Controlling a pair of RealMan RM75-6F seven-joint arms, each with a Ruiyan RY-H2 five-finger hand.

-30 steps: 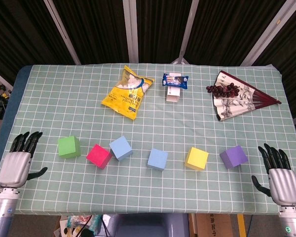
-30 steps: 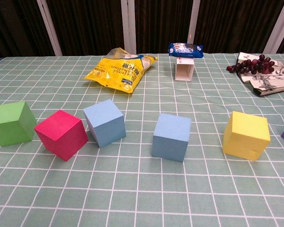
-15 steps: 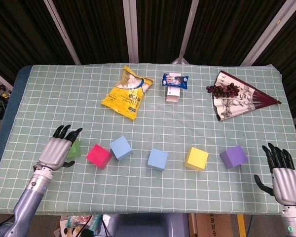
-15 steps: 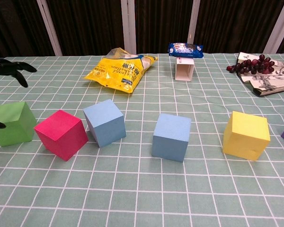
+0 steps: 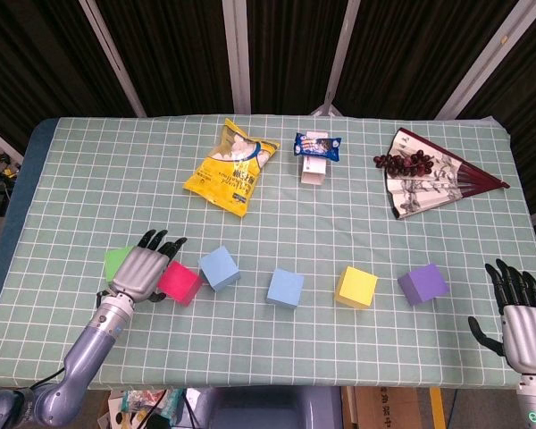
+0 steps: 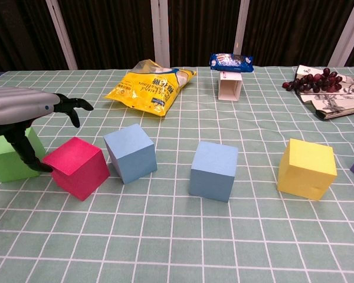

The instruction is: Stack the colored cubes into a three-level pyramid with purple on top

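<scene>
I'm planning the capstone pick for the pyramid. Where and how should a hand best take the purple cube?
Probably from above with the right hand, the nearer one, open at the table's edge. Pinch two opposite side faces of the purple cube. It sits flat but turned against the grid, so the hand should turn to match. It stands apart from the yellow cube, leaving finger room.

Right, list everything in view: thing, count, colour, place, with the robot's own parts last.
green cube: 1, green, row's left end, under the left hand
red cube: 1, pinkish red, beside green
blue cubes: 2, light blue, mid-row
yellow cube: 1, yellow, right of blue
purple cube: 1, purple, row's right end
snack bag: 1, yellow, far centre
cookie pack: 1, blue, atop a white box
fan: 1, painted, far right
grapes: 1 bunch, dark red, on fan
tablecloth: 1, green checked
left hand: over green and red cubes
right hand: open, table's near right edge
</scene>
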